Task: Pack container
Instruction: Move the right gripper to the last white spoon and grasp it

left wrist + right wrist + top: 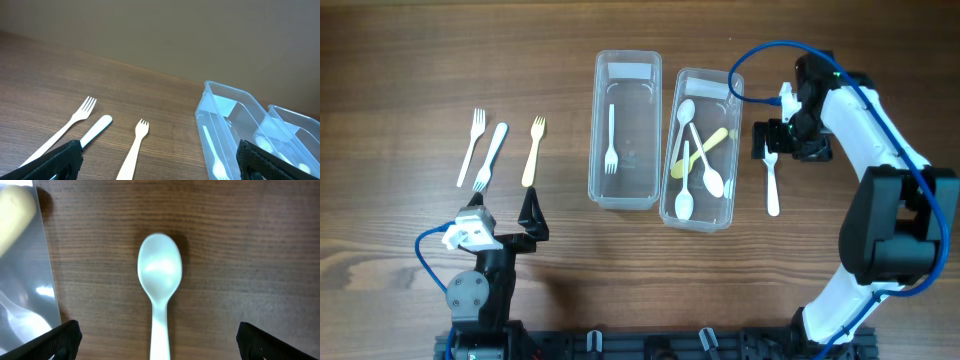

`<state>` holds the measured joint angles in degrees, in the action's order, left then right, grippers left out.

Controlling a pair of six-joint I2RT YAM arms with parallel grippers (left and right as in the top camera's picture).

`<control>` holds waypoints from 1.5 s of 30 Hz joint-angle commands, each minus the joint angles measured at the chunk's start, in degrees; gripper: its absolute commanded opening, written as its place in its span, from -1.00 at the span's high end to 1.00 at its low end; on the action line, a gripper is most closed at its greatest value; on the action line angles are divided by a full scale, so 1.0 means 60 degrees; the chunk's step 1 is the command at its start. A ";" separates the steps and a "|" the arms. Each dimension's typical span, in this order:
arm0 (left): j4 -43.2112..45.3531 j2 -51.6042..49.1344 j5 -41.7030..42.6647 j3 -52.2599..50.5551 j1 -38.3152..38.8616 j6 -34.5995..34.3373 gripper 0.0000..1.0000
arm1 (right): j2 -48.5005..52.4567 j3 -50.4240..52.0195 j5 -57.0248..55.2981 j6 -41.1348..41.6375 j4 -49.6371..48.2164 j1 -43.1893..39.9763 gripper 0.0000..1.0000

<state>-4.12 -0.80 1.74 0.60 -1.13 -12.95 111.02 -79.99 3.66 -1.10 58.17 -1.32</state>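
Two clear plastic containers stand side by side mid-table. The left container point(625, 190) holds one white fork. The right container point(700, 215) holds several spoons. A white spoon point(772, 185) lies on the table right of them. My right gripper point(772, 140) hovers open over it. In the right wrist view the spoon point(160, 277) lies centred between the open fingers point(157, 340). Three forks lie at the left: white point(471, 146), white point(490, 157), cream point(533, 151). My left gripper point(505, 215) is open and empty just in front of them.
In the left wrist view the cream fork point(134, 147) lies between the fingers point(160, 162), the two white forks point(70, 122) point(96, 129) lie to its left, and the containers point(225, 100) stand to the right. Wooden table all round.
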 commanded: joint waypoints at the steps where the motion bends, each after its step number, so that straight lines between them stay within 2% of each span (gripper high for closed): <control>1: -0.0040 0.0069 -0.0018 -0.0047 0.0011 0.0084 -1.00 | 0.0025 0.0594 0.0069 -0.0576 -0.0157 0.0022 -0.99; 9: -0.0040 0.0069 -0.0018 -0.0047 0.0011 0.0084 -1.00 | 0.0025 0.1413 0.0084 -0.0568 -0.0590 0.0022 -0.99; 21: -0.0040 0.0069 -0.0018 -0.0047 0.0011 0.0084 -1.00 | 0.0033 0.1785 0.0291 -0.0543 -0.1370 0.0022 -1.00; 31: -0.0040 0.0069 -0.0018 -0.0047 0.0011 0.0084 -1.00 | 0.0033 0.2014 0.0291 -0.0535 -0.1413 0.0022 -0.95; 33: -0.0040 0.0069 -0.0018 -0.0047 0.0011 0.0084 -0.99 | 0.0033 0.2014 0.0291 -0.0535 -0.1402 0.0022 -0.71; 35: -0.0040 0.0069 -0.0018 -0.0047 0.0011 0.0084 -0.99 | 0.0033 0.2014 0.0291 -0.0535 -0.1402 0.0022 -0.38; 38: -0.0040 0.0069 -0.0018 -0.0047 0.0011 0.0084 -1.00 | 0.0033 0.2014 0.0291 -0.0459 -0.1399 0.0022 -0.03; 40: -0.0040 0.0069 -0.0018 -0.0047 0.0011 0.0084 -0.99 | 0.0033 0.2011 0.0291 -0.0448 -0.1395 0.0022 0.13; 41: -0.0040 0.0069 -0.0018 -0.0047 0.0011 0.0084 -0.99 | 0.0033 0.2011 0.0288 -0.0426 -0.1399 0.0022 0.27; 42: -0.0040 0.0069 -0.0018 -0.0047 0.0011 0.0084 -0.99 | 0.0029 0.2000 0.0288 -0.0331 -0.1406 0.0022 0.58; 43: -0.0040 0.0069 -0.0018 -0.0047 0.0011 0.0084 -1.00 | 0.0029 0.1963 0.0288 -0.0284 -0.1395 0.0022 0.74; 44: -0.0036 0.0069 -0.0018 -0.0047 0.0011 0.0084 -1.00 | 0.0029 0.1920 0.0288 -0.0280 -0.1370 0.0022 0.87; 45: -0.0040 0.0069 -0.0018 -0.0047 0.0011 0.0084 -0.99 | 0.0029 0.1851 0.0288 -0.0280 -0.1341 0.0022 0.91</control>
<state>-4.12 -0.80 1.74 0.60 -1.13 -12.95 110.87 -68.99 4.43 -3.51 49.89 -1.32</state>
